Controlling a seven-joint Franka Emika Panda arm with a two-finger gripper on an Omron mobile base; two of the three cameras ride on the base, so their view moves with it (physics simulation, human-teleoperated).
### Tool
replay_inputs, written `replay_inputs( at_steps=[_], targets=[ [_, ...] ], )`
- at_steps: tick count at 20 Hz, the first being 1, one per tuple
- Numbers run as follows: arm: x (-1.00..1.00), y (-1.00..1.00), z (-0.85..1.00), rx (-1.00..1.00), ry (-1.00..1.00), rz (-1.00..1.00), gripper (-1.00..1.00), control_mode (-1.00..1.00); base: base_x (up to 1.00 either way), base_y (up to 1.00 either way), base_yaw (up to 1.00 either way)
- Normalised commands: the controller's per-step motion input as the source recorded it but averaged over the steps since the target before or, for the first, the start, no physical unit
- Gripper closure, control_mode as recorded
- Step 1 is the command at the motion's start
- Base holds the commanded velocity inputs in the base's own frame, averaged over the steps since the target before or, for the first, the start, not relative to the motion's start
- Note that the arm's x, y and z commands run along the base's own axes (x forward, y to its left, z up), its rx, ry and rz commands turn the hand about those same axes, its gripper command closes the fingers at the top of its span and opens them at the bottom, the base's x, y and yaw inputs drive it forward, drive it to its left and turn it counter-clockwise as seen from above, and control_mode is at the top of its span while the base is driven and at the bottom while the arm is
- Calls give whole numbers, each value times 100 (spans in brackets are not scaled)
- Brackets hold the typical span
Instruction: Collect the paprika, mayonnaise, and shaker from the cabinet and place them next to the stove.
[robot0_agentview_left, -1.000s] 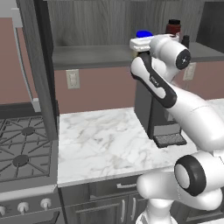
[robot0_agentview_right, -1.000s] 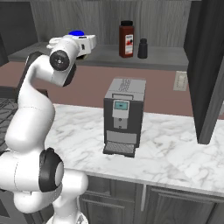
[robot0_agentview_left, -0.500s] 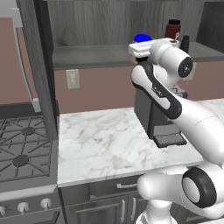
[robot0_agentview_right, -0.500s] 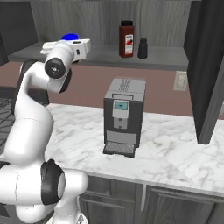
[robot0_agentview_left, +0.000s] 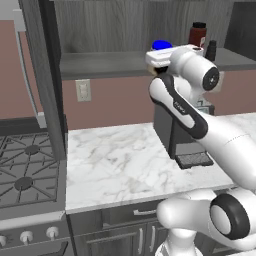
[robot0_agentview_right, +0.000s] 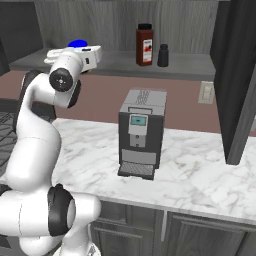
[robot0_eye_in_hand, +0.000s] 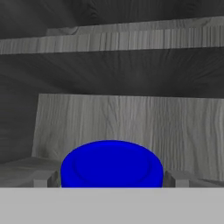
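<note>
1 round blue-lidded mayonnaise (robot0_eye_in_hand: 112, 165), wood-grain cabinet (robot0_eye_in_hand: 131, 127), marble counter (robot0_agentview_left: 125, 165)

Cabinet (robot0_agentview_right: 115, 20) shelf board (robot0_agentview_right: 190, 65), mounted above the counter (robot0_agentview_right: 200, 175): paprika (robot0_agentview_right: 144, 44) and shaker (robot0_agentview_right: 162, 55) stand just beside each other, the shaker to the paprika's right. Mayonnaise (robot0_agentview_right: 77, 44) is held in the gripper, well apart to their left, directly before the end effector (robot0_eye_in_hand: 111, 183), between its fingertips. On the counter below the paprika stands a boxy appliance (robot0_agentview_right: 140, 132). The stove (robot0_agentview_left: 25, 175) adjoins the counter's left end.
</note>
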Motion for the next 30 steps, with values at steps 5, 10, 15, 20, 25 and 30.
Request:
replay_inputs(
  at_steps=[5, 10, 15, 20, 25, 30],
  targets=[
    [-34, 3, -9, 0, 0, 0, 100, -100, 0, 0, 0],
    [-36, 5, -19, 0, 0, 2, 100, -100, 0, 0, 0],
    [-34, 11, -28, 0, 2, 6, 100, -100, 0, 0, 0],
    [-13, 19, -41, -2, 10, 14, 100, -100, 0, 0, 0],
    [-1, 17, -50, -1, 14, 21, 100, -100, 0, 0, 0],
    [-10, 15, -54, 0, 7, 27, 100, -100, 0, 0, 0]
  ],
)
